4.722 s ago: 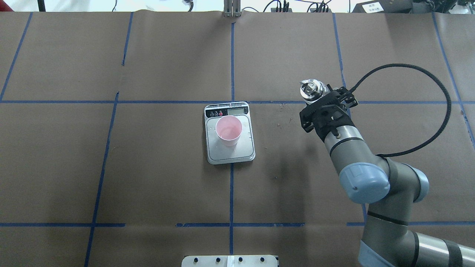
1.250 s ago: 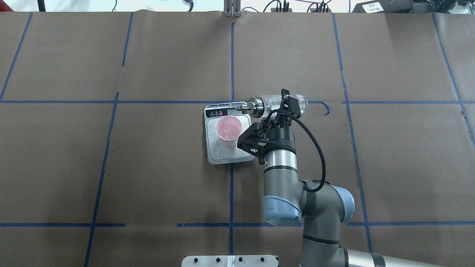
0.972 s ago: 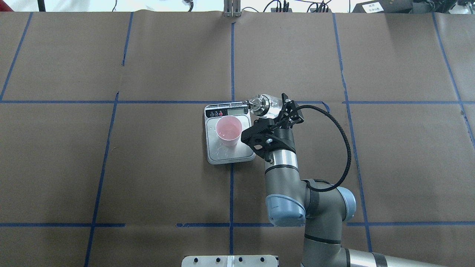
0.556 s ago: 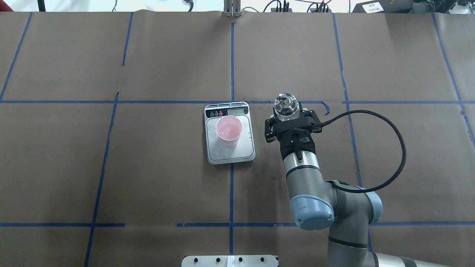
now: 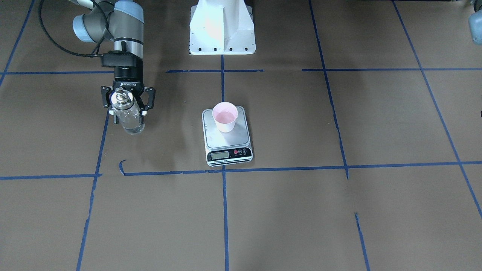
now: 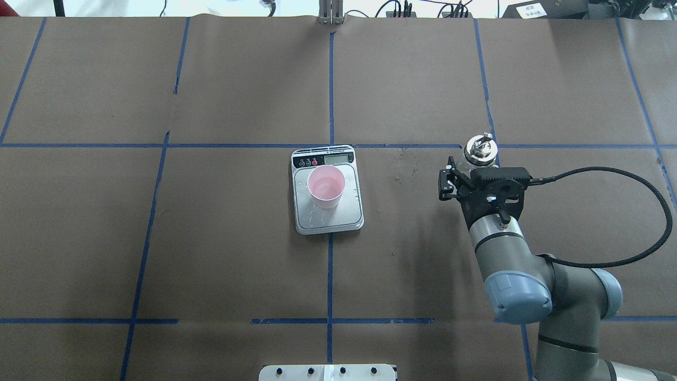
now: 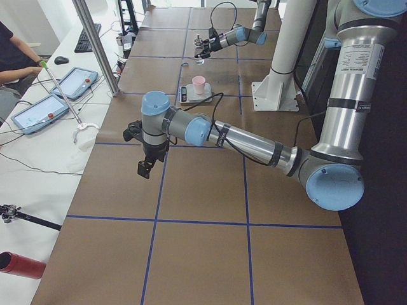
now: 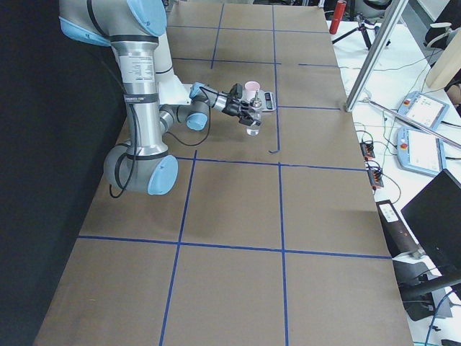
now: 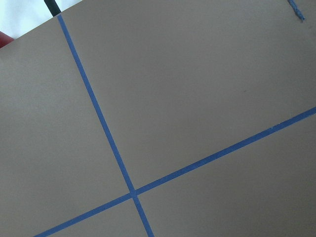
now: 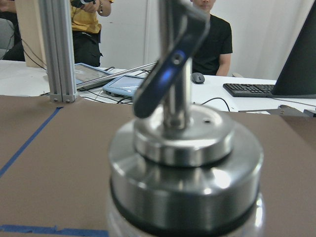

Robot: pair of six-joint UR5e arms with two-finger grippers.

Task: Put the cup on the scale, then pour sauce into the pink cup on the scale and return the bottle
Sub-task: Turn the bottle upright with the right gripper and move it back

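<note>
We read directions from the overhead view, with 12 o'clock pointing away from the robot. The cup (image 5: pixel 225 119) stands upright on the scale (image 6: pixel 346 214), toward the platform's 12 o'clock end, just short of the display strip. A pale sheen in its bottom looks like sauce (image 6: pixel 327 186).

Earlier the bottle (image 6: pixel 478 150) lay tipped on its side, spout reaching toward the cup from its 2 o'clock side. Since then it has swung upright and travelled away. Now it is at the scale's 3 o'clock, well apart from it, spout up, beside a tape crossing (image 6: pixel 491 146) on the table (image 6: pixel 238 238). The right gripper (image 5: pixel 128 111) is clamped on the bottle's glass body below the metal collar, one finger on each side. We cannot tell whether the base already touches the table.

We judge the pour finished and the return under way, so what remains is to set the bottle down and let go. This spot is near where the bottle was held several seconds ago, so little travel should be left.

The left gripper (image 7: pixel 145 168) shows only in a side view, out toward the table's 9 o'clock end. We cannot tell whether it is wide or narrow.
</note>
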